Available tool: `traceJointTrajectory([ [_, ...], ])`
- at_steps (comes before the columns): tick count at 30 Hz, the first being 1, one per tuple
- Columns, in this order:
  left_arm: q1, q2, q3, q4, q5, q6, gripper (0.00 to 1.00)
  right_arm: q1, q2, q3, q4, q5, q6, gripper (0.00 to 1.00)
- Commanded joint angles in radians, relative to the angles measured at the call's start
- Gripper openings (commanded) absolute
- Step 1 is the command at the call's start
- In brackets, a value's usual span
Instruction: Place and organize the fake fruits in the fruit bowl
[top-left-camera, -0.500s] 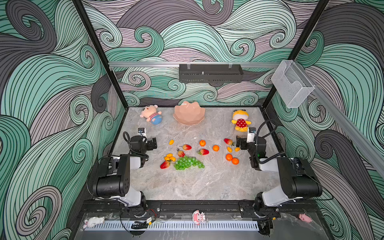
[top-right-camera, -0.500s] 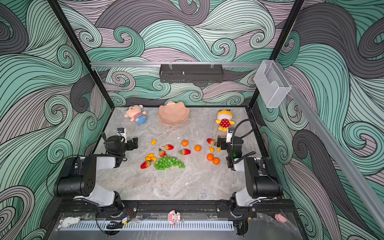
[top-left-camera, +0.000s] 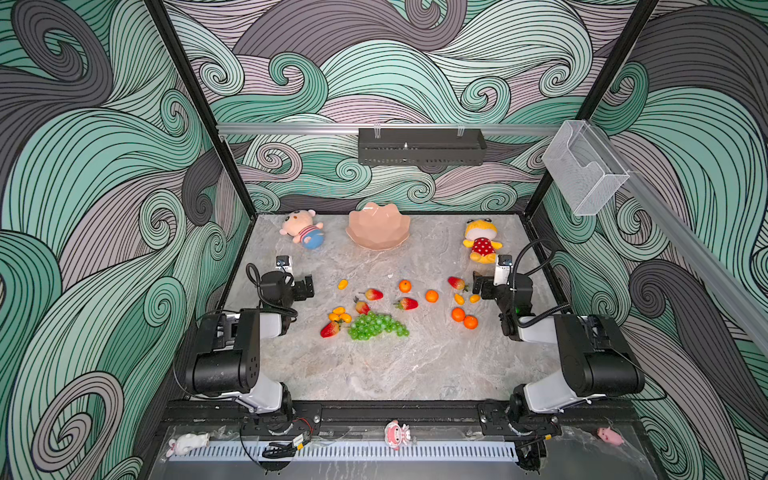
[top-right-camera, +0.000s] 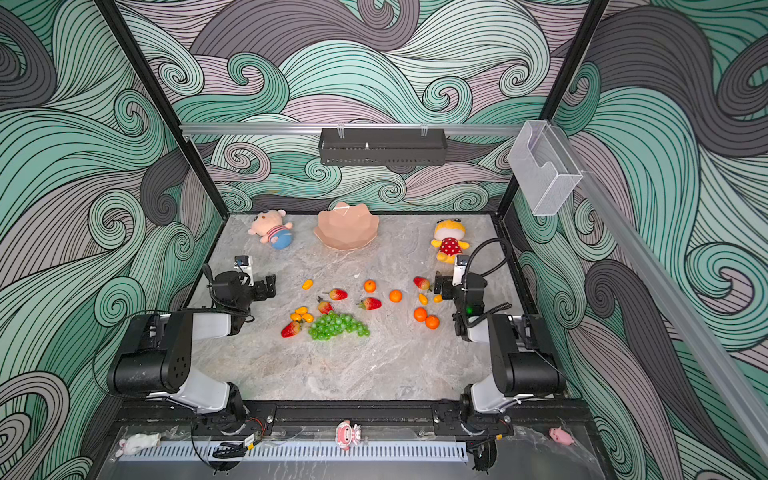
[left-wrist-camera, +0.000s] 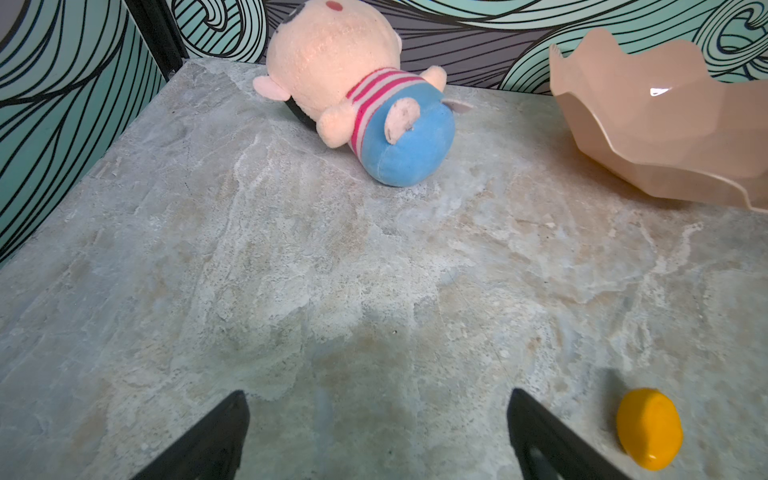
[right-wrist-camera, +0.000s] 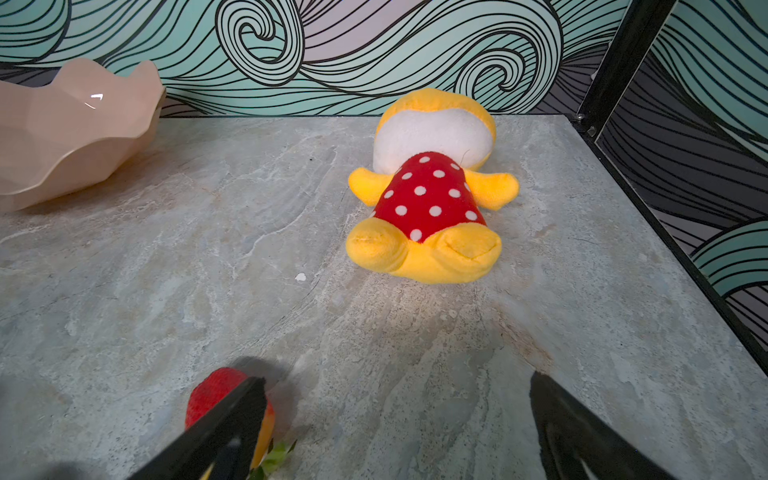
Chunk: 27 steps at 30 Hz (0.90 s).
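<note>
Both my pincers are spread wide and empty. My left pincer (top-left-camera: 305, 286) hangs over bare table (top-left-camera: 374, 365), with a kumquat (left-wrist-camera: 648, 428) just outside one finger. My right pincer (right-wrist-camera: 399, 382) has a strawberry (right-wrist-camera: 216, 395) just outside one finger, not between the two.

The fake fruits (top-left-camera: 406, 304) lie scattered mid-table, none of them in the fruit bowl (top-left-camera: 377, 228). The bowl sits at the back between the pink plush doll (top-left-camera: 302, 229) and the yellow plush doll (top-left-camera: 482, 243); it sits upright on its base.

I judge the fruits light, stiff and glossy, so they may squirt out of a careless pinch. I'd take a tangerine (top-left-camera: 431, 296) across its widest middle, a strawberry across its broad shoulders and a kumquat across its short axis. The grape bunch (top-left-camera: 376, 326) is lumpy, so I'd grip through its thick middle.
</note>
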<state>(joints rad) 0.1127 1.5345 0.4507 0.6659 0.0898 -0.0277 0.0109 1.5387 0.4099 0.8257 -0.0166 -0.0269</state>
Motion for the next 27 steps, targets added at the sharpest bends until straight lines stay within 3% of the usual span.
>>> traceJointTrajectory([
  [1,-0.007,-0.006,0.022,-0.003,-0.007,-0.004,0.99,-0.008,0.000,0.001,0.013,-0.012,-0.002,0.99],
  [23,-0.004,-0.006,0.020,0.001,-0.002,-0.003,0.99,-0.016,0.001,-0.002,0.017,-0.031,0.001,0.99],
  [27,-0.007,-0.041,-0.036,0.069,-0.020,-0.006,0.99,-0.016,-0.004,-0.006,0.024,-0.036,0.001,0.99],
])
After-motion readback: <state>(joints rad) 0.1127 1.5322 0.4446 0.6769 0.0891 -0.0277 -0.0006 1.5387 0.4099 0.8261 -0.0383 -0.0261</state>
